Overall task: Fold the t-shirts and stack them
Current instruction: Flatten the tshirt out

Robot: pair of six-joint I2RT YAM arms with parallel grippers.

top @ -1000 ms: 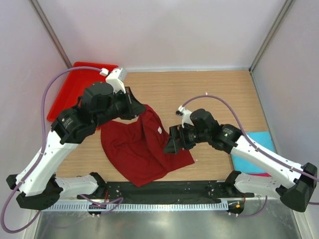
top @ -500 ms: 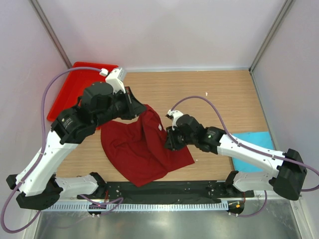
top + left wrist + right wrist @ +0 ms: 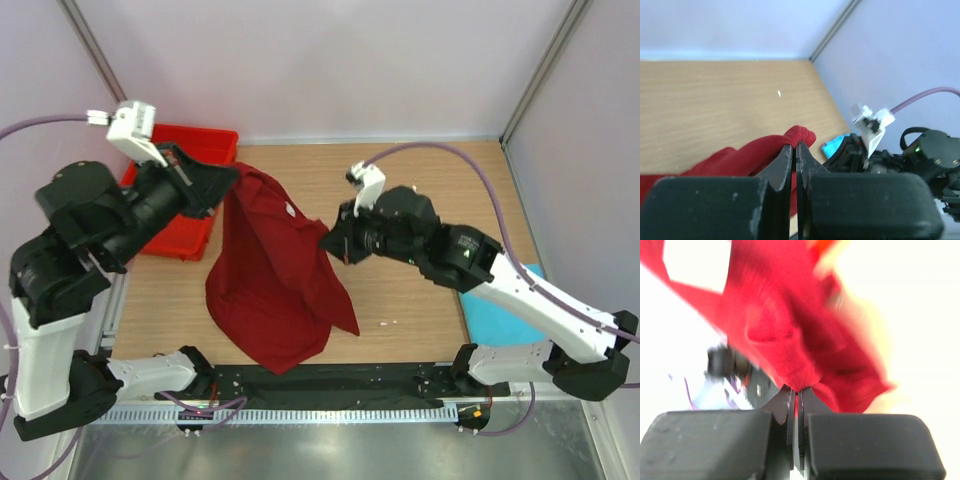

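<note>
Left gripper: I have my left gripper [image 3: 231, 179] clenched on the top edge of the maroon shirt [image 3: 275, 280], raised at the far left of the bench [image 3: 430, 175], just beside the tray [image 3: 185, 238].
Left wrist view: my jaws stand all but together, with a ridge of maroon cloth pinched at their tips. Bare wood runs beyond it to the back wall.
Right gripper: my right gripper [image 3: 329, 243] is clamped on the shirt's right edge, near the middle of the bench.
Right wrist view: blurred and washed out with light. The cloth gathers to a point between my closed jaws and fans out above them.
Maroon shirt: unfolded and strung between my two grippers. Its upper part is lifted and its lower part sags onto the bench by the near edge. A small white label [image 3: 290, 211] shows near the collar.
Turquoise shirt [image 3: 492, 326]: lies flat at the bench's right edge, partly hidden under my right arm and well apart from the maroon one.
Tray: bright red, at the far left corner, partly covered by my left arm.
Cable [image 3: 430, 150]: purple, arching over my right arm. Another like it loops off my left wrist toward the left wall.
</note>
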